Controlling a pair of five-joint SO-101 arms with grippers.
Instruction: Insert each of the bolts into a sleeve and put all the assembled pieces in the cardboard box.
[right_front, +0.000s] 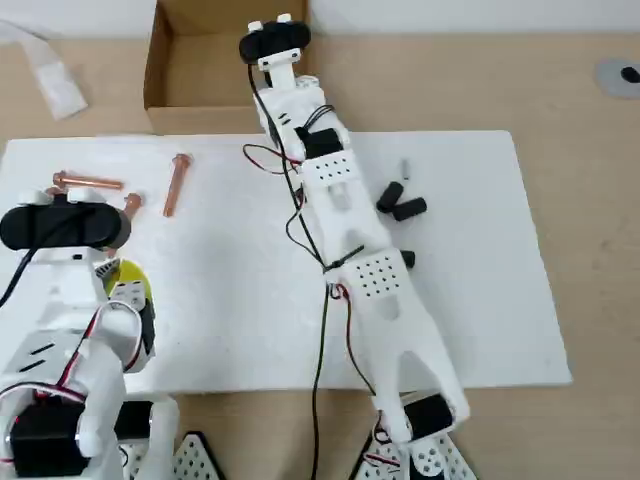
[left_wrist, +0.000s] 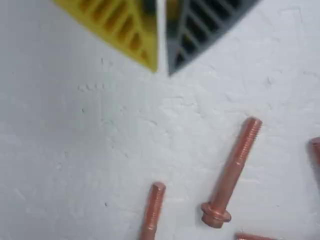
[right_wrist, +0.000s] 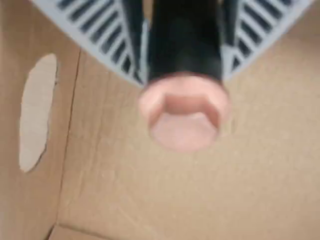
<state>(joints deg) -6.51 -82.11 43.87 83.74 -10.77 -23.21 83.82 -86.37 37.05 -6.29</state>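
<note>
My right gripper (right_wrist: 182, 75) hangs over the inside of the cardboard box (right_front: 160, 70), shut on an assembled piece (right_wrist: 184, 115): a black sleeve with a copper bolt head sticking out of its end. Loose black sleeves (right_front: 401, 203) lie on the white mat to the right of that arm, and one more sleeve (right_front: 407, 259) sits beside its forearm. Copper bolts (right_front: 177, 185) (right_front: 90, 181) lie at the mat's far left. My left gripper (left_wrist: 162, 70) hovers above the mat just short of those bolts (left_wrist: 231, 172) (left_wrist: 152, 212), its yellow and grey fingers shut with nothing between them.
The white mat (right_front: 480, 330) covers most of the wooden table. A small grey pin (right_front: 406, 168) lies near the sleeves. The right arm (right_front: 350, 240) stretches diagonally across the mat's middle. A white packet (right_front: 55, 85) lies at the far left corner.
</note>
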